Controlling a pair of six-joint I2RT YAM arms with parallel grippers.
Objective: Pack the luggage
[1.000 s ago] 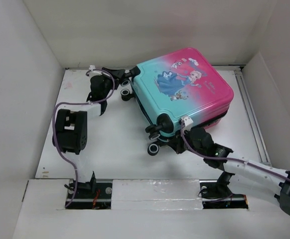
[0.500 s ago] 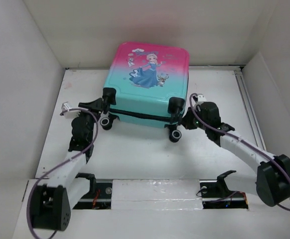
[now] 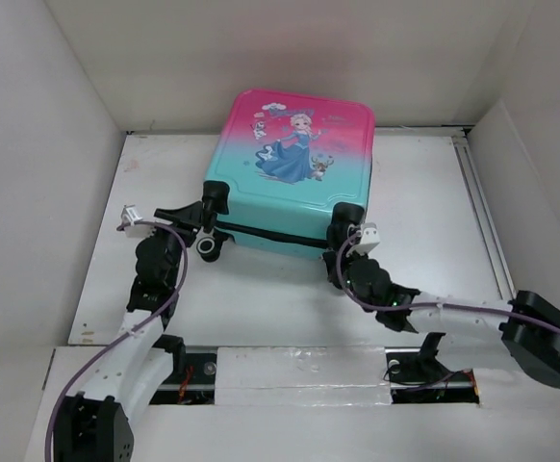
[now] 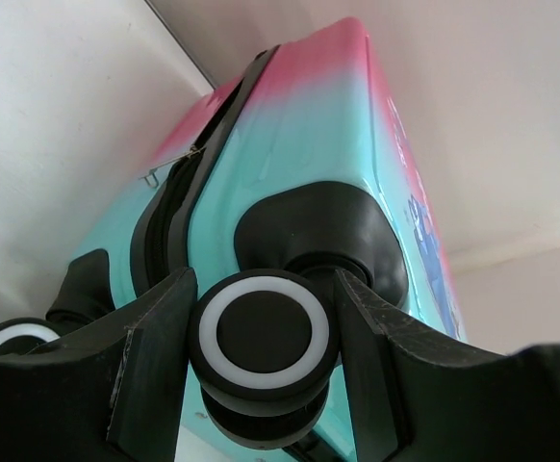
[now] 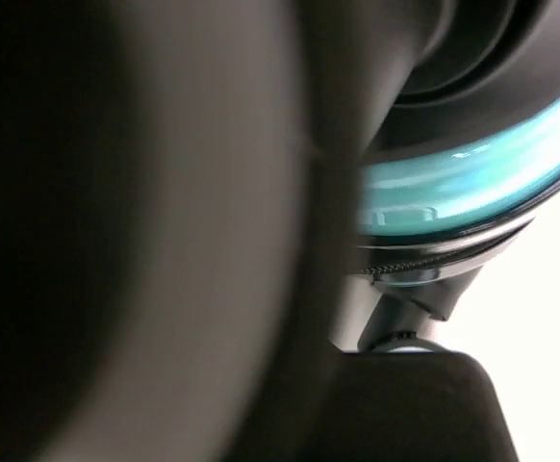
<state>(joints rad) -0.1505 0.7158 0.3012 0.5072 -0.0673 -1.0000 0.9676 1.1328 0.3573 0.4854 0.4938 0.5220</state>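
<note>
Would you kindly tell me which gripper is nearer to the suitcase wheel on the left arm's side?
Left. The left gripper has that wheel between its fingers; the right gripper sits at the luggage's other near corner.

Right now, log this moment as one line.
luggage: closed, print side up | left gripper: clamped on wheel | right gripper: at other bottom corner, grip unclear

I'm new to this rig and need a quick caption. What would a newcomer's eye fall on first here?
The closed suitcase, pink fading to teal with a cartoon princess, sits printed face up at the far middle of the white table. Next, the left gripper hugs a black-and-white wheel at its near left corner. The right gripper is at the near right corner, its own camera too blurred to show a grip.
</note>
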